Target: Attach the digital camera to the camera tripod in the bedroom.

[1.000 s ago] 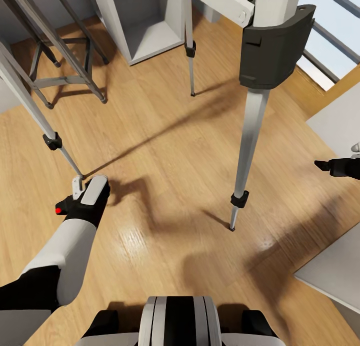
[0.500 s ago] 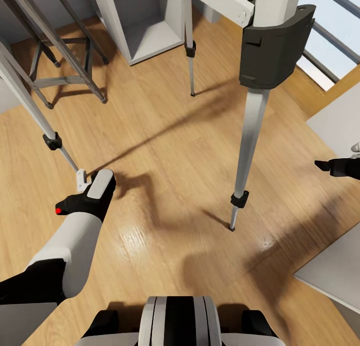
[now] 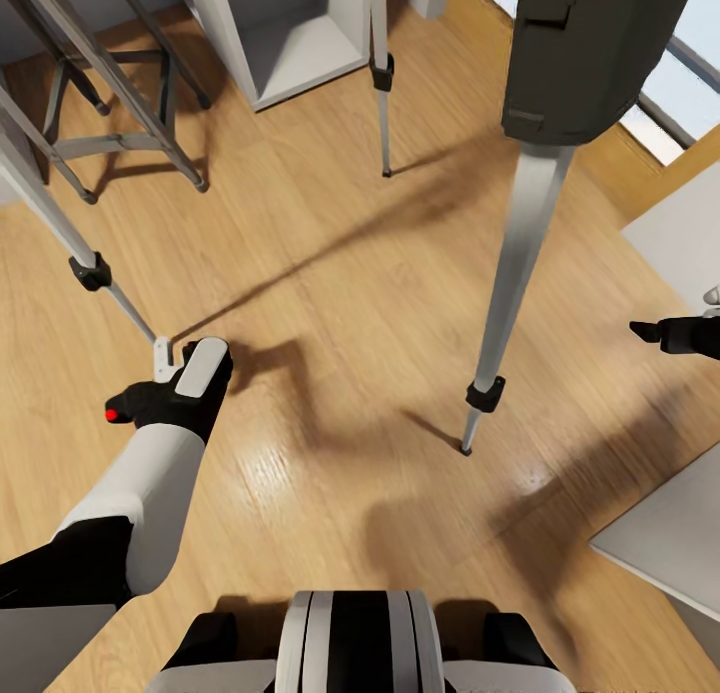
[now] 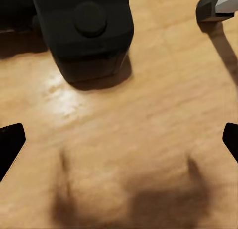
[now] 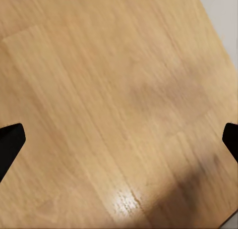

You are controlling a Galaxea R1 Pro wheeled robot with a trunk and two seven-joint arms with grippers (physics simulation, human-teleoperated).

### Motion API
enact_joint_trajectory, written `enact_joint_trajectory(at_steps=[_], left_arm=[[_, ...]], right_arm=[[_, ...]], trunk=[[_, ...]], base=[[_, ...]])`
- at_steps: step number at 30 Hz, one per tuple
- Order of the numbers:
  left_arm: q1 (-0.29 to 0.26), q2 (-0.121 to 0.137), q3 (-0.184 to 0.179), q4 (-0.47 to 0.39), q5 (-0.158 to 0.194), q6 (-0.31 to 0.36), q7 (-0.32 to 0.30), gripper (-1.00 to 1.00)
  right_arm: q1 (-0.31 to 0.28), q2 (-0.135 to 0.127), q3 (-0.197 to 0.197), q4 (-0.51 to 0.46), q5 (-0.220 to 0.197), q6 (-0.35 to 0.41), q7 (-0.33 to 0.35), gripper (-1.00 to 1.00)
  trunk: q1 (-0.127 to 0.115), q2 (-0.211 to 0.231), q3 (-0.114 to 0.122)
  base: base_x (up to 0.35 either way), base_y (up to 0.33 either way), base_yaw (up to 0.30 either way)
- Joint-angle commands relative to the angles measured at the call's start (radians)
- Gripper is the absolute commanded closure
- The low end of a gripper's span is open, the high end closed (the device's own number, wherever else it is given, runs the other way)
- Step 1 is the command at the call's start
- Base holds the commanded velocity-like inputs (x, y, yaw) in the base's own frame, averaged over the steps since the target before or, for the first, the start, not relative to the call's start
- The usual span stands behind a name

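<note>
While our head camera looks steeply down between the legs of the camera tripod (image 3: 520, 223), we see three silver legs planted on the plank floor (image 3: 330, 273) of the bedroom: the nearest one, with a large black collar high up and a small black clamp near its foot, stands ahead of our trunk; a second stands farther off beyond it; the third slants down on our left side. Our left gripper (image 3: 160, 358) hangs low over the floor, and in the head view its dark fingers (image 3: 161, 357) sit right at the foot of that third leg, though we cannot tell whether they touch it. In the left wrist view its two dark fingertips (image 4: 11, 142) stand wide apart at opposite edges with bare wood between them, and beyond them sits a bulky black block with a round knob (what it belongs to we cannot say) and the black foot of a tripod leg off to one side. Our right gripper (image 5: 119, 137) is likewise spread, its fingertips (image 5: 10, 140) far apart with nothing but floorboards between them; in the head view only a dark tip of that arm shows on our right side. A grey metal stool (image 3: 110, 123) and a white open cabinet (image 3: 290, 43) stand well beyond the fingers.
</note>
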Motion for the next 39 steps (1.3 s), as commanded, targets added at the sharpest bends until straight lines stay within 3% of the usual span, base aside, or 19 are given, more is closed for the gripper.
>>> enact_joint_trajectory(at_steps=[1, 6, 39], left_arm=[[0.0, -0.001, 0.003, -0.001, 0.004, -0.004, -0.001, -1.0], [-0.001, 0.0, 0.003, -0.001, 0.003, -0.004, -0.001, -1.0], [-0.025, 0.008, -0.003, -0.001, 0.001, -0.004, 0.0, -1.0]], right_arm=[[-0.001, 0.0, -0.001, -0.001, 0.007, 0.004, 0.007, -1.0], [-0.001, 0.0, -0.001, -0.001, 0.007, 0.004, 0.007, -1.0], [0.007, -0.022, -0.001, -0.001, 0.007, 0.004, 0.007, -1.0]], trunk=[[0.0, 0.0, -0.004], [0.002, -0.002, -0.022], [0.002, -0.002, -0.022]], base=[[0.0, 0.0, 0.0], [0.0, 0.0, 0.0], [0.0, 0.0, 0.0]])
